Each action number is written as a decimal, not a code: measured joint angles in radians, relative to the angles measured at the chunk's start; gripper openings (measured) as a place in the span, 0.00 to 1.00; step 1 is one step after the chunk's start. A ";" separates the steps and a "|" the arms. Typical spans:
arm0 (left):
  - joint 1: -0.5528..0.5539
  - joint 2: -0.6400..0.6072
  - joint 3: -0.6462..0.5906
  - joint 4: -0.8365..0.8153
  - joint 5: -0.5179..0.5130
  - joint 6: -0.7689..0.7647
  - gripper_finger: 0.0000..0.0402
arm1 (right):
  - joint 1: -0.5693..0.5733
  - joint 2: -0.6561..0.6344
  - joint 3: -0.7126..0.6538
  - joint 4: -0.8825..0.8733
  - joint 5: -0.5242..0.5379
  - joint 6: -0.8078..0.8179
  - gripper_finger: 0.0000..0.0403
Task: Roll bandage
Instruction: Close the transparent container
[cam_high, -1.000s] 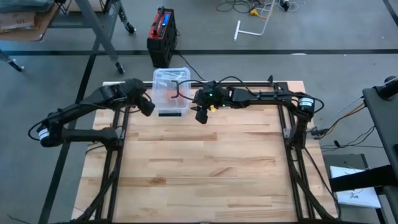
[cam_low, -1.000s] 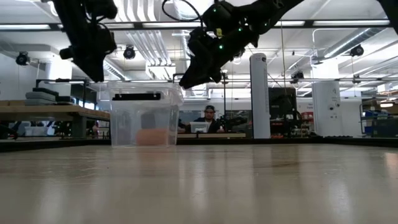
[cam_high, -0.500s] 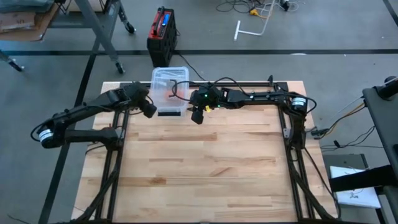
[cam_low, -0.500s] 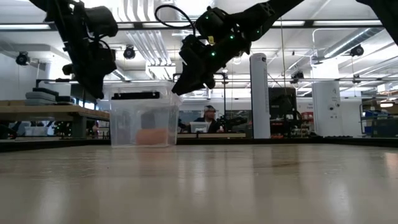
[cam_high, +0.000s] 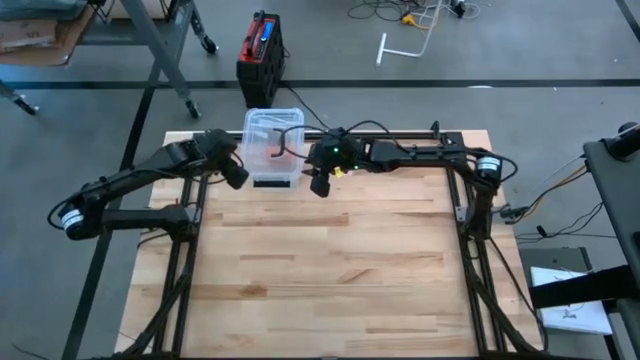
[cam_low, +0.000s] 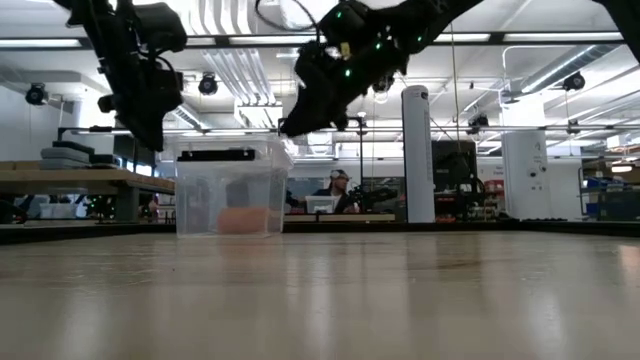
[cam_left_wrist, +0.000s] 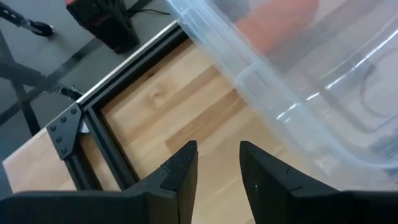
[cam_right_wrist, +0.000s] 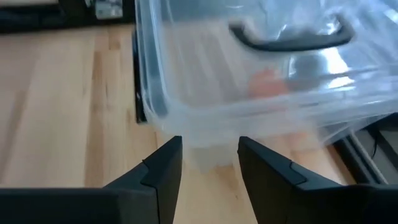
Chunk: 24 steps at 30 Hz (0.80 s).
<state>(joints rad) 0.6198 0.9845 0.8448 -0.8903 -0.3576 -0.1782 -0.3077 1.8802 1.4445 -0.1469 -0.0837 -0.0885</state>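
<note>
The left gripper's fingers stand a narrow gap apart, with only bare desk showing between them; they hold nothing and touch nothing. The right gripper's fingers are parted a little wider, also empty, and hang clear of the desk.

Between the two grippers, at about 12 o'clock on the desk by its far edge, stands a clear plastic box with a dark handle on its lid. From above, the left gripper sits just beside the box at its 8 o'clock and the right gripper just beside it at its 4 o'clock; both hover around the height of the lid in the low view, neither touching it.

Inside the box, on its floor, lies the bandage, a small orange-pink lump seen through the wall. Its shape is too blurred by the plastic to tell which way its long axis runs. It lies below both pairs of fingers, roughly midway between them, apart from each.

Beyond the desk a person sits at a screen.
</note>
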 joint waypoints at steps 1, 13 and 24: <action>0.002 0.001 -0.003 -0.002 0.000 0.010 0.28 | 0.000 -0.014 0.000 0.000 -0.002 0.013 0.37; 0.000 0.009 -0.102 0.283 0.269 0.101 0.22 | 0.001 0.008 0.000 0.243 0.132 0.025 0.36; -0.151 0.006 -0.208 0.474 0.633 0.155 0.16 | 0.018 0.061 0.002 0.158 0.089 0.028 0.31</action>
<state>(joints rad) 0.4691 0.9904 0.6366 -0.4162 0.2755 -0.0233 -0.2897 1.9415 1.4464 0.0112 0.0056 -0.0608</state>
